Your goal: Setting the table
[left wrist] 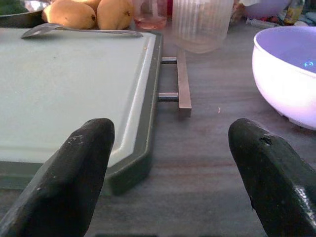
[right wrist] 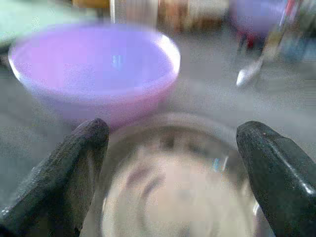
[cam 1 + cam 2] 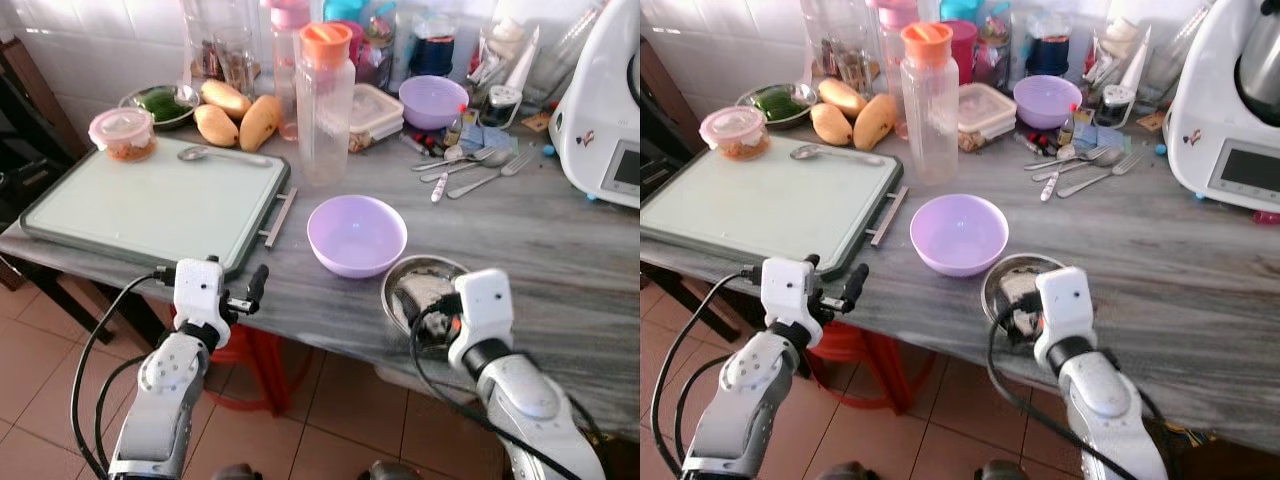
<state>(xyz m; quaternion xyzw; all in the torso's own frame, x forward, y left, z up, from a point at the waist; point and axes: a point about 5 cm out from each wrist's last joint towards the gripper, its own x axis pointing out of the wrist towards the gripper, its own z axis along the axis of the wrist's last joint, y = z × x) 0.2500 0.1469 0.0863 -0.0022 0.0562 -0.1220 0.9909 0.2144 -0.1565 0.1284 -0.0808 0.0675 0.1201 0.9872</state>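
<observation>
**Both hands at the near edge of a crowded tabletop**

The grey, wood-grained tabletop carried, from largest to smallest: a white kitchen appliance at the far right; a pale green tray with a dark rim and a metal handle, lying at the left; a clear ribbed bottle with an orange cap, upright just beyond the tray's right corner; a lilac bowl, upright between tray and steel dish; a round steel dish at the near edge, just right of the bowl; a second lilac bowl at the back; three mangoes behind the tray; a lidded round container at the tray's far left corner; a spoon on the tray's far edge; and loose cutlery right of centre. The left hand hovered at the tray's near right corner, fingers apart. The right hand was over the steel dish, fingers spread wide, gripping nothing; its wrist view was blurred.
</observation>
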